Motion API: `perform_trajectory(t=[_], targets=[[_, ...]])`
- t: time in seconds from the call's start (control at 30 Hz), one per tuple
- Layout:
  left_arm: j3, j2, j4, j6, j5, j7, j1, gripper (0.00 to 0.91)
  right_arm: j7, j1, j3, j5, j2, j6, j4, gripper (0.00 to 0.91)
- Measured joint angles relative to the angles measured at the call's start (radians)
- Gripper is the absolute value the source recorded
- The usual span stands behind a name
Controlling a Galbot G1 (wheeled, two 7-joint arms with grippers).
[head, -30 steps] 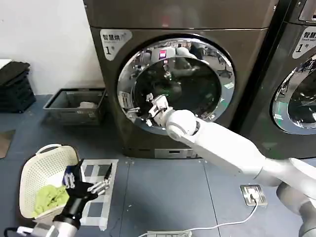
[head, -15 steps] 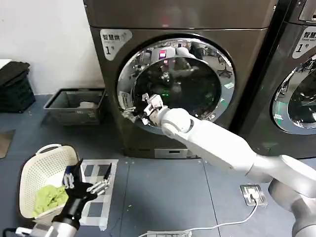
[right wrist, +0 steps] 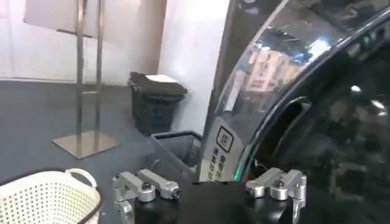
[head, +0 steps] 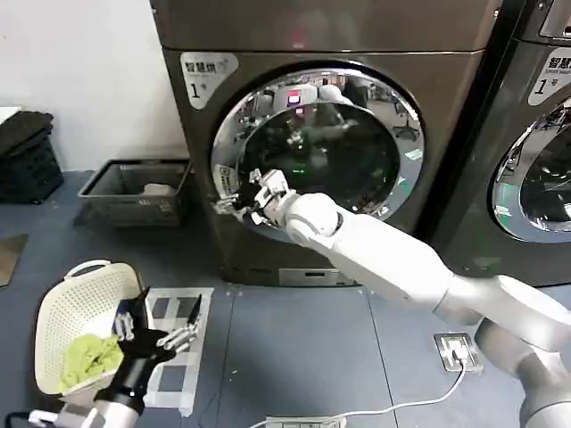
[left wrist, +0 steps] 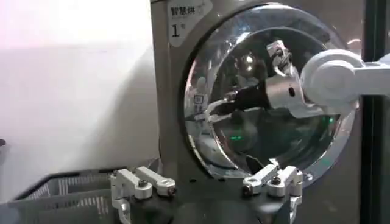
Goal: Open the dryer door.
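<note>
- A grey floor [head: 294, 348] is seen before the dryer door [head: 357, 152].
- The right gripper [head: 239, 198] is held, jaws parted and empty, at the door's left rim.
- The left gripper [head: 152, 334] is parked low, open and empty, well left of the door.

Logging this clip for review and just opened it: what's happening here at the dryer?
The right tool is stretched out to the left edge of the dryer door, its open fingers at the chrome rim of the bronze-grey machine marked "1". The door still looks shut against the machine's front, so the opening has not started. The left tool waits low, open, beside a white laundry basket holding a green cloth on the floor.
</note>
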Motion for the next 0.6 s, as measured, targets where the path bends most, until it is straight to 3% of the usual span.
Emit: perform_trajectory(t=[0.6], targets=[[0.005, -0.001, 0.005, -0.001, 0.002, 0.000, -0.002, 0.907, -0.073, 0.001, -0.005, -0.009, 0.008, 0.034, -0.041, 0.907]])
